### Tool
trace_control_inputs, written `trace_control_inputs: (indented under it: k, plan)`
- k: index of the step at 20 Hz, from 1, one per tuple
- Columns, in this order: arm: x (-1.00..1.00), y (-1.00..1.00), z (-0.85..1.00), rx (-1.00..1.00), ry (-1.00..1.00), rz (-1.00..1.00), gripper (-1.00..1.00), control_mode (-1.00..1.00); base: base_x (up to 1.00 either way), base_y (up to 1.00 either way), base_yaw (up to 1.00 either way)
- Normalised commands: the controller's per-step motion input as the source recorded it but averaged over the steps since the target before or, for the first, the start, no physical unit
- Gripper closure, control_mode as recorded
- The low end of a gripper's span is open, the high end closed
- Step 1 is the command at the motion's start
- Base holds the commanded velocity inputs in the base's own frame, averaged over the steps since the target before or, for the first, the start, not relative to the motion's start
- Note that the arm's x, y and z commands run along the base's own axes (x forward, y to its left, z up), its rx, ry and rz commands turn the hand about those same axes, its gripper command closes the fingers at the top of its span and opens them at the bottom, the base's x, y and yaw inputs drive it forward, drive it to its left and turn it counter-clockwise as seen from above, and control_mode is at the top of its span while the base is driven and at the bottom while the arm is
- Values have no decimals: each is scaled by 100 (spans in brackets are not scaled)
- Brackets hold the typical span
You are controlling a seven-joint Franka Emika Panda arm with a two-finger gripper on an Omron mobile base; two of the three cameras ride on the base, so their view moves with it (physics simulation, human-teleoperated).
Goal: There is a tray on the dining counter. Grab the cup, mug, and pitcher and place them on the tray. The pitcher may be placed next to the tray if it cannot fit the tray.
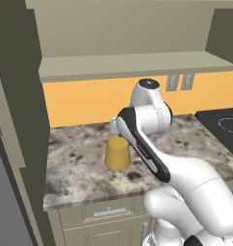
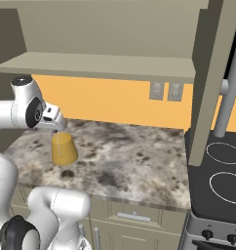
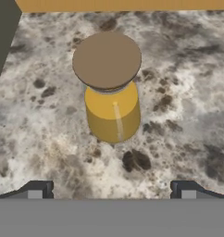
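Orange liquid fills the pitcher, which stands upright on the marble counter toward its left, about midway between the front edge and the orange wall. My gripper hovers above it with its fingers spread wide apart, holding nothing. I judge the cork lid to be the main hazard: it is wider than the neck, so a clumsy descent could strike it and tip the carafe. Its sloping glass sides could also slip upward out of a squeeze. A shelf overhangs the counter, limiting lift room. A stovetop lies well apart at the right edge; nothing else stands nearby.
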Motion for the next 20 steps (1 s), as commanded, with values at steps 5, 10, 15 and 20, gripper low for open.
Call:
trace_control_inputs:
  k: [5, 10, 15, 20]
  plan:
    - [20, 1, -22, 0, 0, 0, -100, -100, 0, 0, 0]
    - [20, 0, -21, 0, 2, 2, -100, -100, 0, 0, 0]
    - [21, 0, -22, 0, 0, 2, -100, -100, 0, 0, 0]
    - [20, 0, -18, 0, 1, 0, -100, -100, 0, 0, 0]
